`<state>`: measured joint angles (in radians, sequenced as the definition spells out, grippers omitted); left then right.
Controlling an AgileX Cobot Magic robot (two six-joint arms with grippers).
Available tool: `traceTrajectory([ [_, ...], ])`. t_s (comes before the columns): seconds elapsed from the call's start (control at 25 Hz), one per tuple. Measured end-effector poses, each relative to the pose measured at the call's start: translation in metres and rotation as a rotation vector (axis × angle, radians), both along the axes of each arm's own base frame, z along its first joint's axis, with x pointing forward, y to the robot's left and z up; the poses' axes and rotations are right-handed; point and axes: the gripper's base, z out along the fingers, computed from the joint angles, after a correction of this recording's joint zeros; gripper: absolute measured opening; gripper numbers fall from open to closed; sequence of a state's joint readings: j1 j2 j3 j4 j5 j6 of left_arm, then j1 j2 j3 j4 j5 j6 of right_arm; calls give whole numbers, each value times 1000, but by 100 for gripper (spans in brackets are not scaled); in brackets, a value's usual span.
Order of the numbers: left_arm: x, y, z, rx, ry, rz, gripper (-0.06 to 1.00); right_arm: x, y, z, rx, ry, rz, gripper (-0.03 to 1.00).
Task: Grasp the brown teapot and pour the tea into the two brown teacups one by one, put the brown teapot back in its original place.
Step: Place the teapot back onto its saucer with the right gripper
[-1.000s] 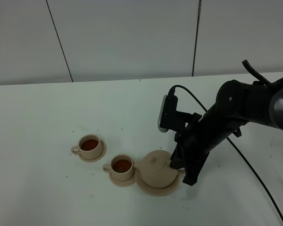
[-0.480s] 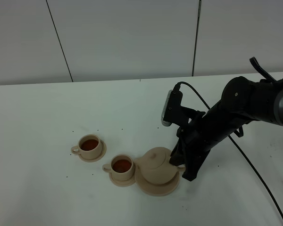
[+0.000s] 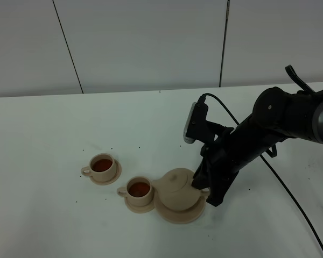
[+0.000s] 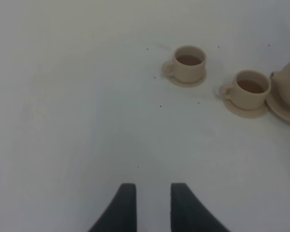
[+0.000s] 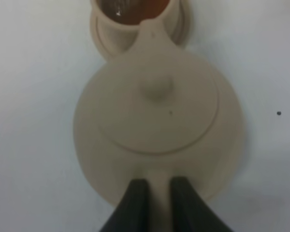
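Both teacups (image 3: pixel 121 180) filled with reddish tea on small saucers: pouring apparently done. Brown teapot (image 3: pixel 177 188) upright on the wide saucer (image 3: pixel 169 215), spout beside the nearer cup, so seemingly back home. Right tool (image 5: pixel 153 195) pinched on the handle at the pot's rear; release and withdrawal left. Left tool (image 4: pixel 148 205) slightly parted, empty, over bare counter (image 3: pixel 54 140), well apart from the cups.

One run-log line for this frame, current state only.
right pincer: shut on rounded beige ceramic teapot handle | teapot: on wide beige saucer | two small beige cups: tea inside | left pincer: open, holding nothing
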<state>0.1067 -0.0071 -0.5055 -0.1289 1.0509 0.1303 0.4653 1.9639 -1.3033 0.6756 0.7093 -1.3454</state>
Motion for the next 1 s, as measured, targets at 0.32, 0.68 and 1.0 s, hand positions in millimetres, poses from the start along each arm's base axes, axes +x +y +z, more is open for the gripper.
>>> traceTrajectory([
  [0.32,0,0,0,0,0,0,24,0,1,1,14,4,-4,10],
  [0.68,0,0,0,0,0,0,24,0,2,-8,10,35,-3,10],
  [1.0,0,0,0,0,0,0,24,-1,2,-8,20,44,-1,10],
])
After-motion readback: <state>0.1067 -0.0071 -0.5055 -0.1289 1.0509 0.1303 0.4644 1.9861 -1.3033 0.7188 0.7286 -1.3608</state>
